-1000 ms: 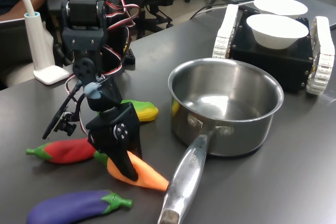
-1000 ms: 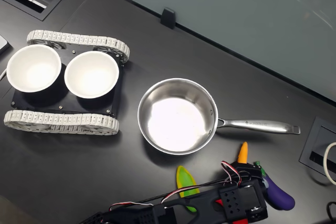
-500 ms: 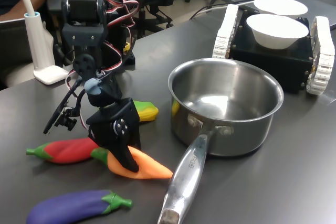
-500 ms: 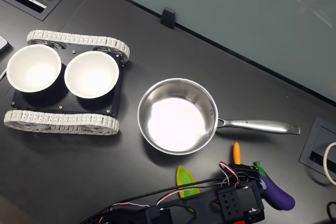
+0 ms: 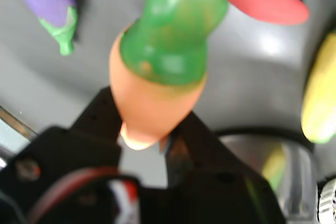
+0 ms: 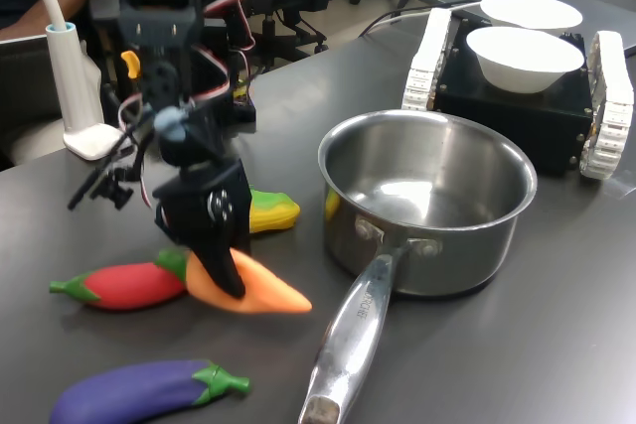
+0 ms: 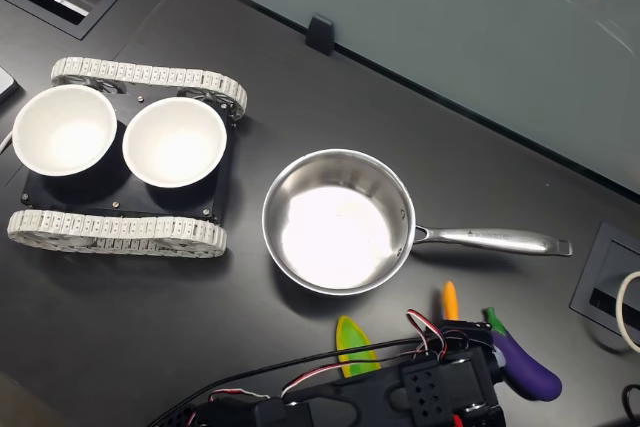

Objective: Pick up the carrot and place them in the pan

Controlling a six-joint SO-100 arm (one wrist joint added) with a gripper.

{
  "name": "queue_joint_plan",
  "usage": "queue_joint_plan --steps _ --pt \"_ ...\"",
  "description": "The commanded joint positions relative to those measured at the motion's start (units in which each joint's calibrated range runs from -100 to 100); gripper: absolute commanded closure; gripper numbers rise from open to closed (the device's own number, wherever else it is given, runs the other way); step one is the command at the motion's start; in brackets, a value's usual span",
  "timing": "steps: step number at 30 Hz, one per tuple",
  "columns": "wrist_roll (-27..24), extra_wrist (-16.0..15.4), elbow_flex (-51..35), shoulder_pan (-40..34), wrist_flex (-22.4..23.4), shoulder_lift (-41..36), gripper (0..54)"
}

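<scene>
Here, a dark grey table (image 6: 556, 325) carries a small black robot arm whose gripper (image 6: 221, 265) is clamped on the carrot (image 6: 248, 288), an orange toy with a green stem end. In the first exterior view the carrot lies nearly level with its point aimed toward the pan's handle; whether it is lifted clear of the table surface cannot be told. In the wrist view the black jaws press on either side of the orange body, and the green stem end fills the centre of the frame. The pan (image 6: 427, 211), a shiny steel saucepan, stands empty near the middle of the table, its long handle reaching toward the near edge in the first exterior view. Just beside the carrot lies a red chili pepper (image 6: 124, 285), and nearer that edge a purple eggplant (image 6: 139, 391). A yellow-and-green corn cob (image 6: 270, 211) lies behind the gripper, between it and the pan. Toward the far right corner in the first exterior view sits a black tracked base (image 6: 517, 106) carrying two white bowls (image 6: 524, 57).
</scene>
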Motion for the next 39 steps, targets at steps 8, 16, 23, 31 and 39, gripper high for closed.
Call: queue_joint_plan --steps 8,16,23,31,39 --pt "3.5 0.6 -1.4 2.0 4.2 -21.3 53.5" --pt "4.7 0.6 1.0 0.5 3.3 -26.8 53.5" --pt "5.4 0.6 1.5 -4.2 1.2 -31.3 53.5" --pt "5.5 0.8 10.0 -11.7 -5.1 -37.2 53.5" --pt "6.0 2.6 19.6 -19.9 -10.8 -43.2 53.5"
